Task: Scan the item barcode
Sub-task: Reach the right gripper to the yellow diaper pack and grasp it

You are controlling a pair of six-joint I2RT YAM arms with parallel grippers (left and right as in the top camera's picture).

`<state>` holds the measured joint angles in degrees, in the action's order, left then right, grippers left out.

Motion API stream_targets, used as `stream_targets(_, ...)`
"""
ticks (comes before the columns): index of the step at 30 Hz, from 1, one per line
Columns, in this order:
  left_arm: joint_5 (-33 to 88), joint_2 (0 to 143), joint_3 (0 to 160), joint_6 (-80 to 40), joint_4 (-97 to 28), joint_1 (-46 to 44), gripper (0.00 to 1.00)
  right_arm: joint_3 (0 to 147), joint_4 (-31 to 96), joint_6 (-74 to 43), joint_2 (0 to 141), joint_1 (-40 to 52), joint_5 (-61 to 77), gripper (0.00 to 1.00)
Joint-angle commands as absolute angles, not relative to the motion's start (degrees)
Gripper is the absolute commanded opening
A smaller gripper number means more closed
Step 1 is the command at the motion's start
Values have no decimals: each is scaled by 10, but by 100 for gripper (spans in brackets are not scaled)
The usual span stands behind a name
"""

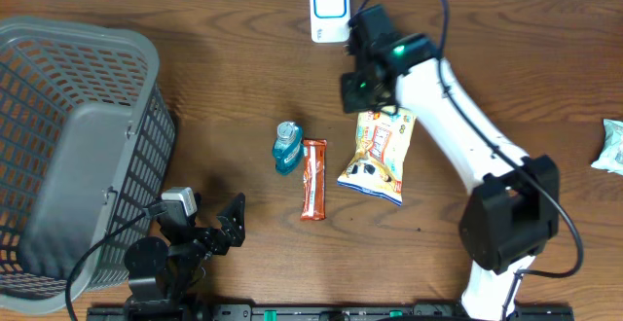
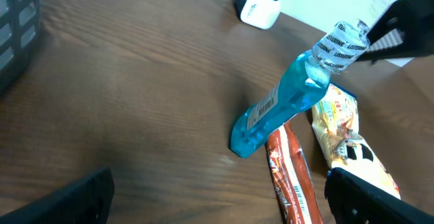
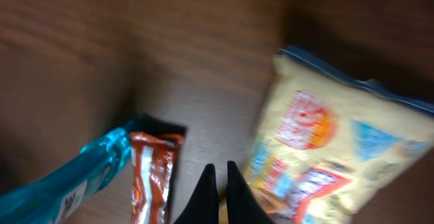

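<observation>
Three items lie mid-table: a blue mouthwash bottle [image 1: 286, 148] [image 2: 285, 108] [image 3: 61, 183] with a barcode label on its side, a brown snack bar [image 1: 312, 179] [image 2: 291, 176] [image 3: 152, 173], and a yellow snack bag [image 1: 378, 156] [image 2: 342, 132] [image 3: 339, 136]. The white scanner [image 1: 330, 8] [image 2: 259, 3] stands at the far edge. My right gripper [image 1: 362, 95] [image 3: 218, 176] hovers shut over the bag's far end, its tips between the bar and the bag, holding nothing. My left gripper [image 1: 209, 219] [image 2: 217, 207] is open near the front edge, short of the bottle.
A large grey basket [image 1: 68, 156] [image 2: 13, 27] fills the left side. A pale packet [image 1: 611, 146] lies at the right edge. Bare wood lies between the left gripper and the bottle.
</observation>
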<state>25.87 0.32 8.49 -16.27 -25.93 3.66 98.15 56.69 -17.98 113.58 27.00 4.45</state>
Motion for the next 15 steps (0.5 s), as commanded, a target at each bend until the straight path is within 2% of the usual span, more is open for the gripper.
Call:
stream_targets(1, 265, 2, 77, -157, -272, 39, 99, 929, 550, -214, 1174, 306, 64, 1)
stream_targets(7, 265, 2, 77, -157, -272, 39, 99, 872, 552, -223, 1184, 356, 55, 1)
stream_targets(15, 265, 2, 77, -157, -272, 39, 99, 858, 695, -323, 1180, 357, -133, 1)
